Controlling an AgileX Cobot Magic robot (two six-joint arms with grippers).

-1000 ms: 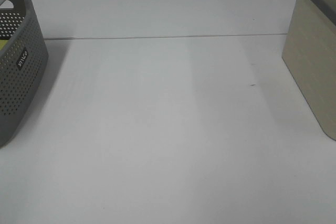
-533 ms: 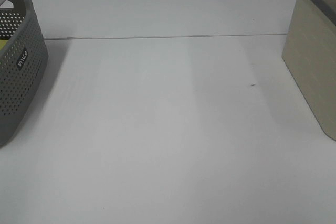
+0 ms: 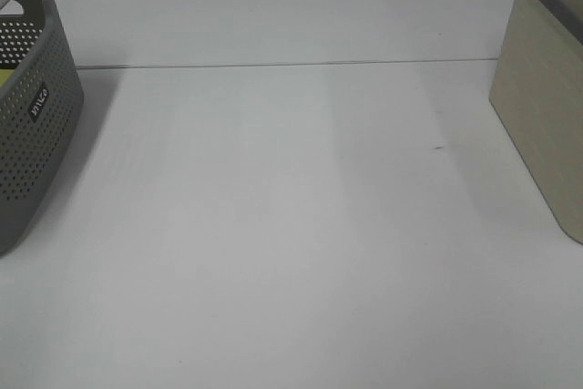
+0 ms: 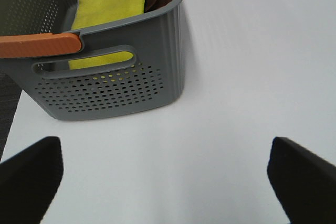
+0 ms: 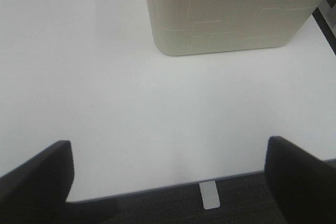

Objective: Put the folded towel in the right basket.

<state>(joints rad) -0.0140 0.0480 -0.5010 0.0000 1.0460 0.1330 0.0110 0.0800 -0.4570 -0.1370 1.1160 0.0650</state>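
Yellow towel (image 4: 107,14) in grey basket (image 4: 131,85), beyond wide-open, empty left pincer (image 4: 165,177).

White table (image 3: 291,225), grey perforated basket (image 3: 32,134) far left, beige basket (image 3: 542,107) far right.

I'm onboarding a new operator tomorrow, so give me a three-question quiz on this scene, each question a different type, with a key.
1. True or false: the yellow towel lies on the open table.
2. Multiple choice: the left gripper is A) shut on the towel, B) open and empty, C) out of view.
3. Fill in: the right gripper faces the ____-coloured basket.

Key:
1. False; it is inside the grey perforated basket.
2. B.
3. Beige.
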